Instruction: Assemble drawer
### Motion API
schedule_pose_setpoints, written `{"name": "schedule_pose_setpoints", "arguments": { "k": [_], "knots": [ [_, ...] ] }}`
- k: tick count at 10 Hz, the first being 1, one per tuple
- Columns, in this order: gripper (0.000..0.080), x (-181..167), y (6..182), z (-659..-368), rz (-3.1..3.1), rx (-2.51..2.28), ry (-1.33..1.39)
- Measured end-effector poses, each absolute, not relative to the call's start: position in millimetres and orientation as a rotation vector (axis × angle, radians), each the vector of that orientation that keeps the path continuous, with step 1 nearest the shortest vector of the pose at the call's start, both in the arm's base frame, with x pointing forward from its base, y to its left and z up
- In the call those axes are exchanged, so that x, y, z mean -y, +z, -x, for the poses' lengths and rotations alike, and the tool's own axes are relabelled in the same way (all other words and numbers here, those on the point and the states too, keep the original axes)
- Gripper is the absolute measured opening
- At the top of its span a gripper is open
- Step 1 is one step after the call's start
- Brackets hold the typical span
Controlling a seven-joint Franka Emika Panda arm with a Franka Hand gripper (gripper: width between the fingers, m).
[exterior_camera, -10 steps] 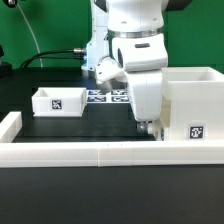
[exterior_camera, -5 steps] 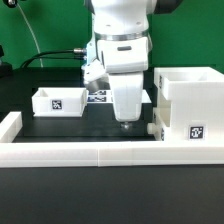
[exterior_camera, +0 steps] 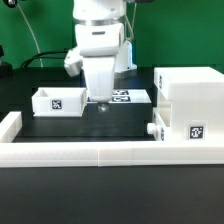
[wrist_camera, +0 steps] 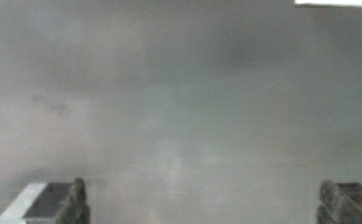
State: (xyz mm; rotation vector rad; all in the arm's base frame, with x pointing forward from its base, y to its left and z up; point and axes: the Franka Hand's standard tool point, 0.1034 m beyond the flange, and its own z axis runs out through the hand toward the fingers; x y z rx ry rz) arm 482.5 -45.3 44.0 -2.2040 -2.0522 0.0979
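Observation:
The tall white box shell (exterior_camera: 192,95) stands at the exterior view's right, with a square tag on its front. A knobbed tray front (exterior_camera: 156,130) shows at its lower left side. A second small white tray (exterior_camera: 58,101) with a tag lies loose on the black table at the left. My gripper (exterior_camera: 99,103) hangs just right of that loose tray, close above the table. In the wrist view the gripper (wrist_camera: 199,205) is open and empty. Its fingers (wrist_camera: 59,202) stand wide apart over blurred grey table.
A long low white border wall (exterior_camera: 100,153) runs along the front, with a raised end (exterior_camera: 9,125) at the left. The marker board (exterior_camera: 128,97) lies flat behind my gripper. Cables run across the back left.
My arm has swept from beside the box shell to the exterior view's left, ending next to the loose tray. The gripper stays open and empty. The parts have not moved.

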Motion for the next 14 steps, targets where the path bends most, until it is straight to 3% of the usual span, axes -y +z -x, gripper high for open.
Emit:
{"name": "schedule_pose_setpoints", "arguments": {
  "k": [3, 9, 14],
  "knots": [
    [0.0649, 70.2, 76.8, -462.6, 2.271, 2.022, 0.100],
    [0.0649, 80.3, 75.0, -456.7, 2.519, 1.702, 0.122],
    [0.0649, 111.6, 97.4, -427.3, 2.972, 0.933, -0.007]
  ]
}}
